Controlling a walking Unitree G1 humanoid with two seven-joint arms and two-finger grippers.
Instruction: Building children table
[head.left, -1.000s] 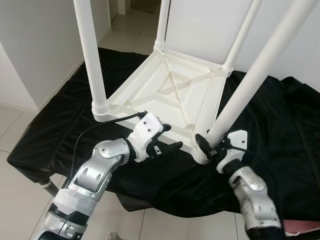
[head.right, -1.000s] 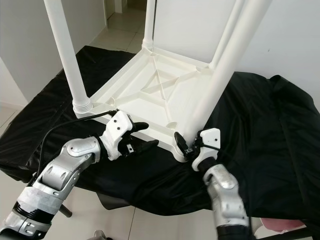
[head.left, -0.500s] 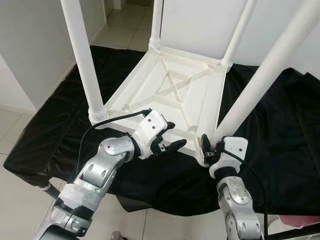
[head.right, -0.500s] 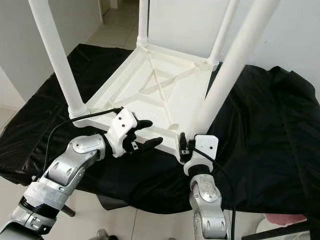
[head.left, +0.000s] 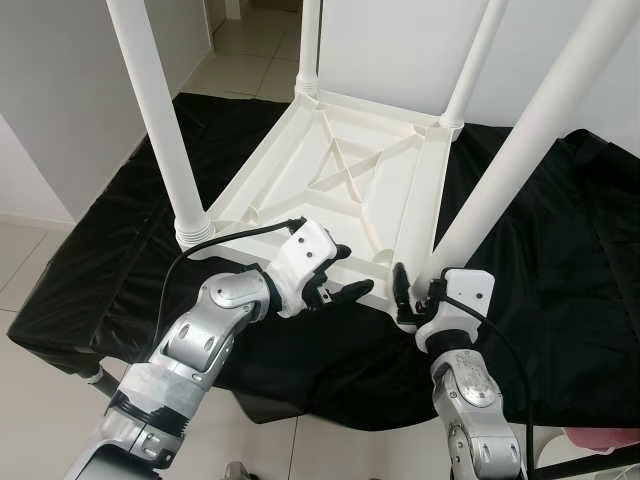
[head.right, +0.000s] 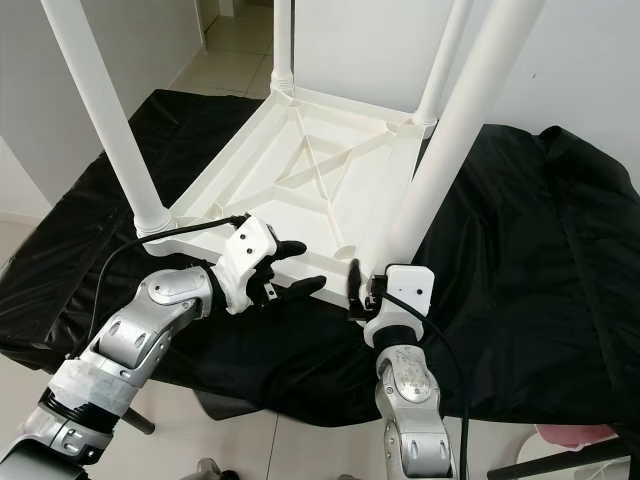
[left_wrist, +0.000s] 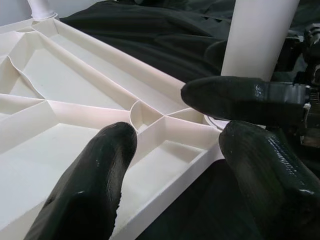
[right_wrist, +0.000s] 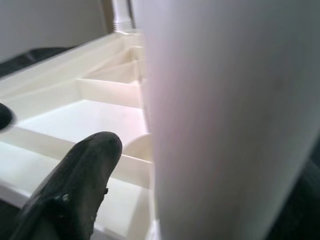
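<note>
A white children's table (head.left: 345, 175) lies upside down on a black cloth, its legs pointing up. My left gripper (head.left: 345, 275) is open at the table's front rim, one finger above the rim and one below it; the left wrist view shows its fingertips (left_wrist: 100, 150) spread over the ribbed underside (left_wrist: 60, 100). My right gripper (head.left: 410, 293) is at the foot of the near right leg (head.left: 510, 170). One of its fingers (right_wrist: 82, 175) stands beside the leg (right_wrist: 225, 125) with a small gap; the other is hidden behind the leg.
The black cloth (head.left: 560, 270) drapes over a low support and hangs short of the tiled floor (head.left: 30, 260). White walls stand to the left and behind. The near left leg (head.left: 155, 110) rises close to my left arm.
My right arm has swung in from the right and now comes up from below the near right leg. My left gripper has edged closer to the front rim. The camera has shifted.
</note>
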